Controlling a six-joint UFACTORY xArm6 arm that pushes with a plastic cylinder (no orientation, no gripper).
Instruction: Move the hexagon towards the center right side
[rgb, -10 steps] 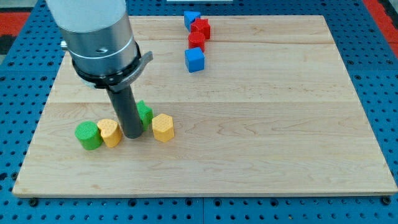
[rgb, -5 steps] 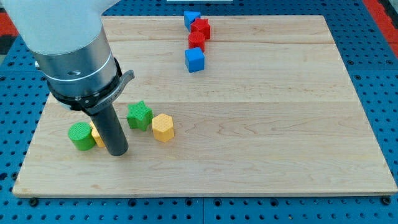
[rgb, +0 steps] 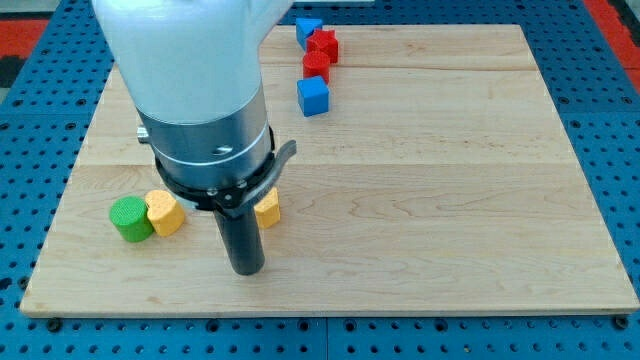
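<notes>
Camera view showed the wooden board (rgb: 420, 200) on blue pegboard, w/ the arm's big grey-white body covering much of the board's left-centre. No claw on this rig, so nothing to open or shut and nothing held; just a straight dark rod, and my tip (rgb: 246, 271) was down on the wood near the bottom edge of the board.

Taking the tip as landmark: the yellow hexagon block (rgb: 267, 209) sat just above it and slightly to the view's right, mostly hidden behind the arm's collar, only its right part showing. Couldn't tell if rod and hexagon were touching; they looked v. close, but the tip's end itself was apart from the block, lower in the view. The hexagon was thus left of board centre, well short of the centre right side.

Left of the tip, apart from it, a second yellow block (rgb: 164, 212) (shape unclear, rounded-ish) sat touching a green cylinder (rgb: 129, 218) further to the left.

Far above the tip and to the right, near the board's top edge, a cluster: blue cube (rgb: 313, 96) lowest, then a red block (rgb: 316, 65), a red star-like block (rgb: 324, 44) and a blue block (rgb: 307, 29) at the top, these three bunched together.
</notes>
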